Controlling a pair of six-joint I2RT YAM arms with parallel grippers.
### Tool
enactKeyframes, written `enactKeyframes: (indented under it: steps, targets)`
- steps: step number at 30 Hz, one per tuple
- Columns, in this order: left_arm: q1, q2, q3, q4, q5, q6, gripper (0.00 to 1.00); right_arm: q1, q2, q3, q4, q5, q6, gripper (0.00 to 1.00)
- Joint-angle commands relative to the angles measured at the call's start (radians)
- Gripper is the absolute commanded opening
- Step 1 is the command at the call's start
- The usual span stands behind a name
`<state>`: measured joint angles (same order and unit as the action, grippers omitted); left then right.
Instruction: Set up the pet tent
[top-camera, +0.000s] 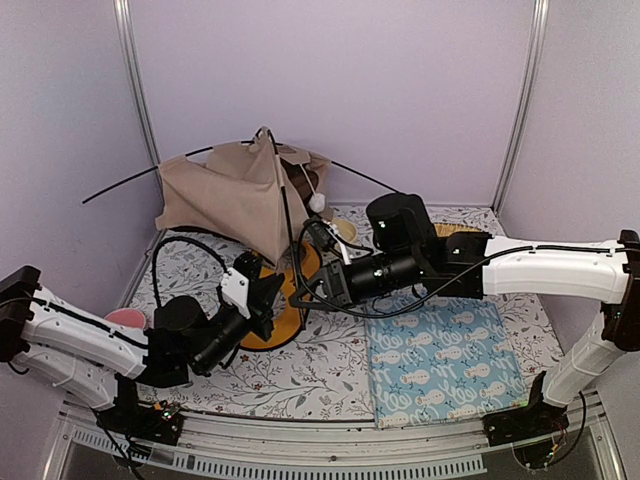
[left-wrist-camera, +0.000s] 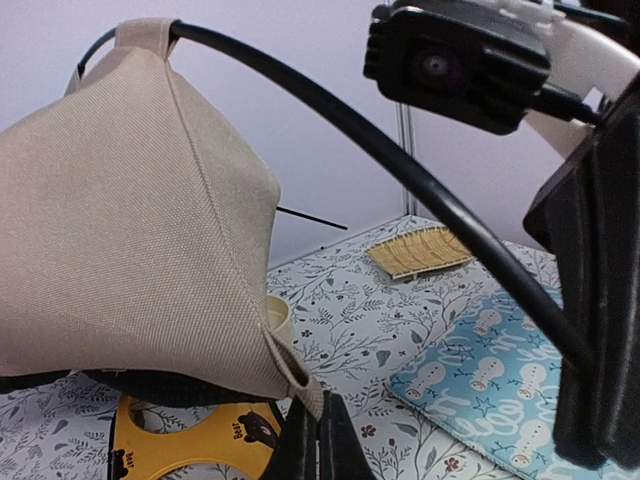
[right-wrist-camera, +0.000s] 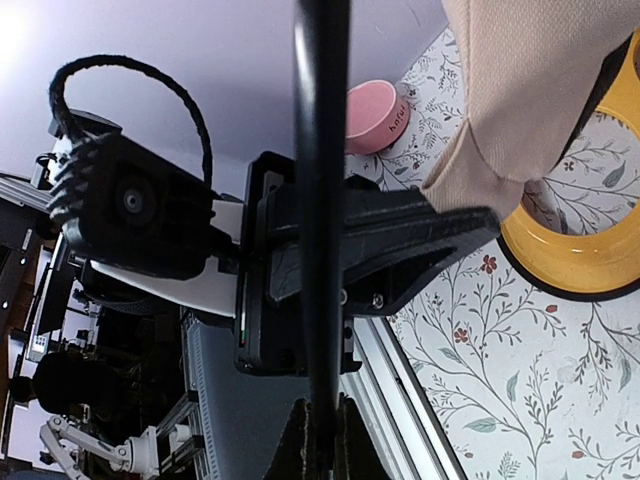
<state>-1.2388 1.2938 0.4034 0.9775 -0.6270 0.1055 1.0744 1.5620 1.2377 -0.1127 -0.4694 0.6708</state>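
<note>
The pet tent (top-camera: 235, 190) sags at the back left, beige fabric slung over thin black crossing poles, with a white pom-pom (top-camera: 317, 202) dangling at its right side. My left gripper (left-wrist-camera: 318, 405) is shut on the tent's lower corner loop (left-wrist-camera: 295, 380), high above the yellow tray. My right gripper (right-wrist-camera: 322, 410) is shut on a black pole (right-wrist-camera: 320, 200) that arches up to the tent's peak (left-wrist-camera: 150, 30). In the top view both grippers meet near the middle, the left gripper (top-camera: 278, 292) close beside the right gripper (top-camera: 302, 296).
A yellow oval tray (top-camera: 262, 335) lies under the grippers. A light blue snowman mat (top-camera: 445, 360) lies front right. A pink bowl (top-camera: 125, 318) sits at the left edge. A slatted beige piece (left-wrist-camera: 420, 250) and a small cream bowl (left-wrist-camera: 277, 315) lie farther back.
</note>
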Motion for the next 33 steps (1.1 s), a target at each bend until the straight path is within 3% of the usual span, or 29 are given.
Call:
enactKeyframes:
  steps: [1,33]
  targets:
    - [-0.099,-0.038,-0.007,-0.099,0.068,-0.027,0.00,-0.032,-0.005,0.019,0.178,0.128,0.010,0.00]
    - [-0.310,-0.127,-0.017,-0.408,-0.018,-0.164,0.00,-0.046,0.083,0.118,0.412,0.330,-0.041,0.00]
